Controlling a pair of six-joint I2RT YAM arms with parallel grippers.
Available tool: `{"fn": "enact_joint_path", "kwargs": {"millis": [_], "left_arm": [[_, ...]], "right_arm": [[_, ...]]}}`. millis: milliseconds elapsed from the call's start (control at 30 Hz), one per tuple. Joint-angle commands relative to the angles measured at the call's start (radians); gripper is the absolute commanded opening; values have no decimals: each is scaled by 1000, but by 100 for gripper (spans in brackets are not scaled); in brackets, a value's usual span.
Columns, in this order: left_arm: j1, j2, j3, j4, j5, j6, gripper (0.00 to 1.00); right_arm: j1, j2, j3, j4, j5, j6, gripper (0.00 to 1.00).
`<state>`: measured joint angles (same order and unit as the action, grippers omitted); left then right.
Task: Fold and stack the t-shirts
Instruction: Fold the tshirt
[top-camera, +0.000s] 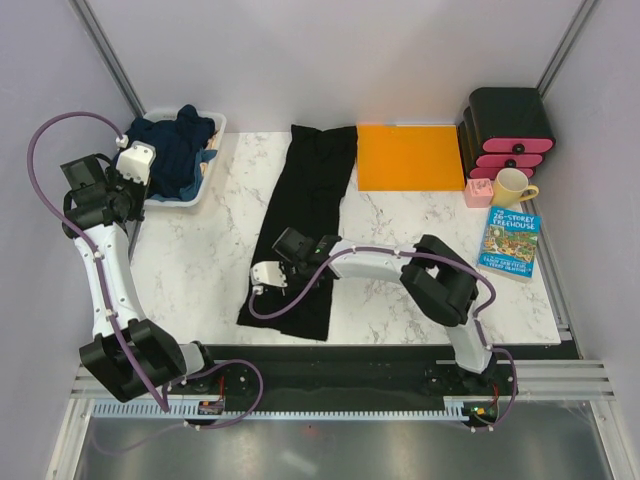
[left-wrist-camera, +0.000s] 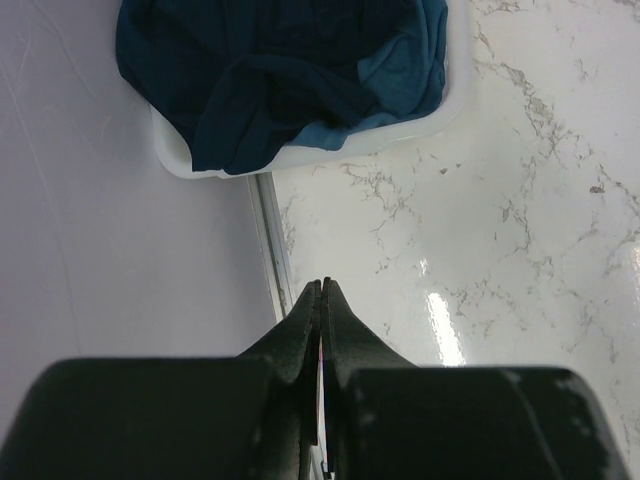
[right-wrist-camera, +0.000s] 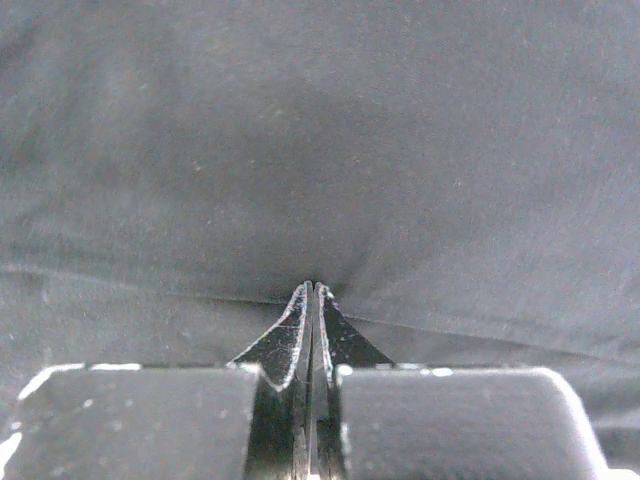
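Observation:
A black t-shirt (top-camera: 305, 200) lies folded into a long strip down the middle of the marble table. It fills the right wrist view (right-wrist-camera: 320, 150), with a crease running across. My right gripper (top-camera: 262, 285) is low over the strip's near left part. It is shut (right-wrist-camera: 313, 288), tips against the cloth at the crease, and no cloth shows between the fingers. Dark navy t-shirts (top-camera: 175, 150) are bunched in a white basket (top-camera: 190, 200) at the back left, and they also show in the left wrist view (left-wrist-camera: 280, 70). My left gripper (top-camera: 135, 160) hangs by the basket's near left side, shut and empty (left-wrist-camera: 322, 285).
A flat orange sheet (top-camera: 410, 155) lies to the right of the shirt's far end. At the back right stand a black and pink drawer unit (top-camera: 510, 130), a yellow mug (top-camera: 512, 187), a pink cube (top-camera: 478, 193) and a book (top-camera: 510, 240). The table's left edge rail (left-wrist-camera: 270, 240) runs under my left gripper.

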<state>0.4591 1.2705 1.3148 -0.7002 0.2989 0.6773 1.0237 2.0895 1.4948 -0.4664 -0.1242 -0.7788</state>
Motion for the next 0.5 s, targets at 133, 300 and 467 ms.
{"fn": "enact_joint_path", "kwargs": {"millis": [133,300,467], "left_arm": [[6,-8,38,21,74,-64,2],[6,-17,38,8,98,-71,2],[6,-37,27,-7,106,-42,2]], "right_arm": [[-25,-114,-229,-137,93,-39,0],[-30,-179,-183,-146,118,-40,44],[-22,-220,-24,-244,74,9,63]]}}
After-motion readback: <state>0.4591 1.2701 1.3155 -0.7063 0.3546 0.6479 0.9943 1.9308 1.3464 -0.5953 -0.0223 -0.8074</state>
